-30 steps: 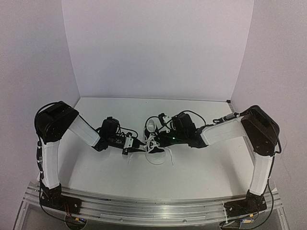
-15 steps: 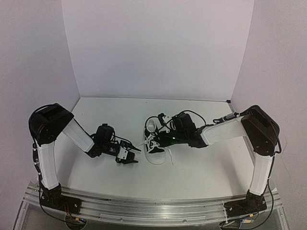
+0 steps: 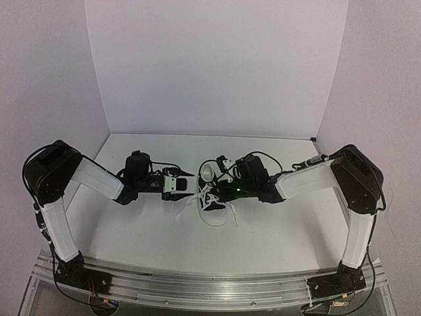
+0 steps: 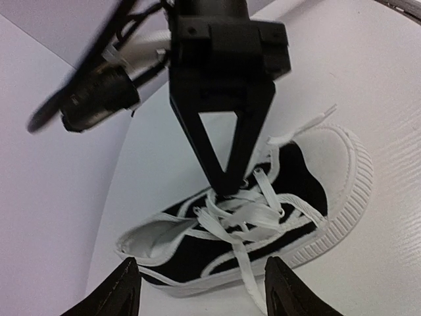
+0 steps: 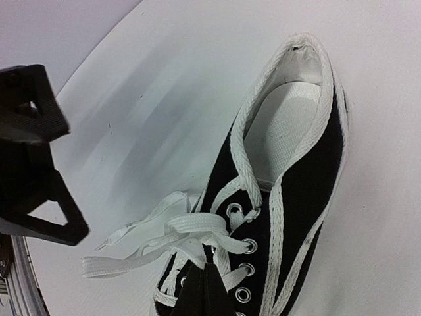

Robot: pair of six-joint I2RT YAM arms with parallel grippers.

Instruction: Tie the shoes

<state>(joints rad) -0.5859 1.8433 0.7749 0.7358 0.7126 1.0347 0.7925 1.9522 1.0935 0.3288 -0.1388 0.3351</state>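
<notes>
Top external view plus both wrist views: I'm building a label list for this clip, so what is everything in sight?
canvas sneaker with rubber toe cap: one, black with white toe cap and sole, mid-table, toe toward the near edge.
flat laces: one set, white, through the eyelets, untied, ends loose on the table.
tabletop: one, white, under everything.
backdrop panels: three, white, behind and at both sides.
metal rail: one, silver, near edge, under the arm bases.
left arm: one, white and black, left side.
right arm: one, white and black, right side.
left gripper: one, black, open, empty, beside the sneaker.
right gripper: one, black, shut, tips down in the laces.
</notes>
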